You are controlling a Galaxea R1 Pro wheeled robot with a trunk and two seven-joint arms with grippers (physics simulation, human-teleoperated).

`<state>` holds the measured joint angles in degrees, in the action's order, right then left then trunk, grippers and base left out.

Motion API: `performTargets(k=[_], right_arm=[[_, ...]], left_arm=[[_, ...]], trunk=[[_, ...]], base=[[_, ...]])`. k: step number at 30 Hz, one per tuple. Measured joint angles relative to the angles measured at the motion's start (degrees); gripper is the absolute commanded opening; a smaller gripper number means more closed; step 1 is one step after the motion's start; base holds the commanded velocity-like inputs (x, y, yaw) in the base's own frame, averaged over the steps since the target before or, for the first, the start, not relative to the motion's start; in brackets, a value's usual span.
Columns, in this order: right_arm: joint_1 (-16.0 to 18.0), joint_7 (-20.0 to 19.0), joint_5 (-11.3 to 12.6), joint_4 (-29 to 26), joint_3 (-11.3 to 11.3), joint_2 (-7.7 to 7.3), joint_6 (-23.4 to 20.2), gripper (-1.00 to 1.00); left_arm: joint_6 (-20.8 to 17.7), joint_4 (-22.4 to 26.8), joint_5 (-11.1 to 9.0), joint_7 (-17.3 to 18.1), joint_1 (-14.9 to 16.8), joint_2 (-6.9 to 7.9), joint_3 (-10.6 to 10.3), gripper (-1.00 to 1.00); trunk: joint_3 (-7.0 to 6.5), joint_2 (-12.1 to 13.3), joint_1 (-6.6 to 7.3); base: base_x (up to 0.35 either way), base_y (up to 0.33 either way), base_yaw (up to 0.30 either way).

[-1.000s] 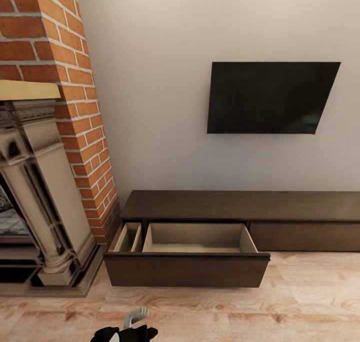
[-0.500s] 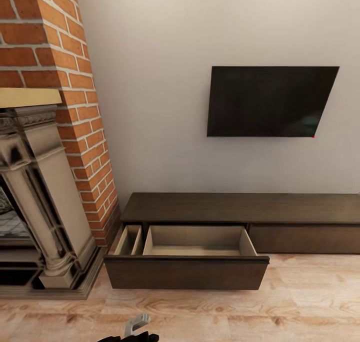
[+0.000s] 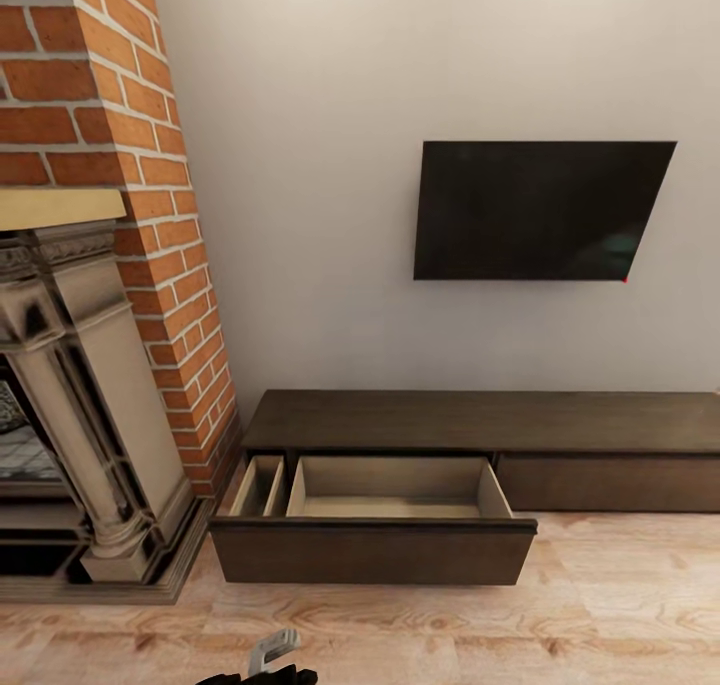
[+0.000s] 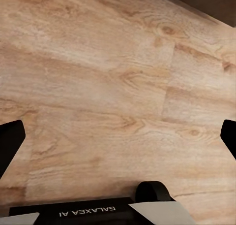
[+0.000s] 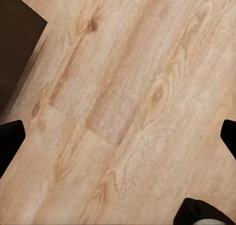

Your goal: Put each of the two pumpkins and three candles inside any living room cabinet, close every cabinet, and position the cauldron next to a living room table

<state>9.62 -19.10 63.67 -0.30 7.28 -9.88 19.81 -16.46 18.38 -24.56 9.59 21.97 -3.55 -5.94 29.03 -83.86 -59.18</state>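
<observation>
The long, low dark-brown cabinet stands against the wall. Its left drawer is pulled out, and the pale tan inside holds nothing that I can see. A narrow side compartment lies left of the main one. The right drawer front is shut. My left gripper is open over bare wood floor. My right gripper is open over the floor too, with a dark cabinet corner nearby. The pumpkins, candles, cauldron and table are out of view.
A brick chimney with a carved stone fireplace surround and its low hearth step stands left of the cabinet. A dark TV hangs on the wall above. Part of my arm shows at the head view's bottom edge.
The whole head view has shifted a little downward, so the camera has moved. The drawer stays open and nothing in the room has changed place.
</observation>
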Motion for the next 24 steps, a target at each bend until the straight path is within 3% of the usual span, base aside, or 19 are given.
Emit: performTargets(k=[11,24], right_arm=[[-0.02,-0.06,-0.01,1.6,-0.09,0.47,-0.21,1.0],[-0.03,-0.05,0.01,1.96,-0.1,3.18,-0.29,1.0]], left_arm=[[0.0,0.01,0.0,0.0,-0.01,0.0,0.01,1.0],[0.0,0.01,0.0,-0.01,-0.02,-0.17,-0.31,1.0]], trunk=[[-1.98,4.41,2.42],[-4.31,9.63,5.27]], base=[[0.0,0.0,0.0],[0.0,0.0,0.0]])
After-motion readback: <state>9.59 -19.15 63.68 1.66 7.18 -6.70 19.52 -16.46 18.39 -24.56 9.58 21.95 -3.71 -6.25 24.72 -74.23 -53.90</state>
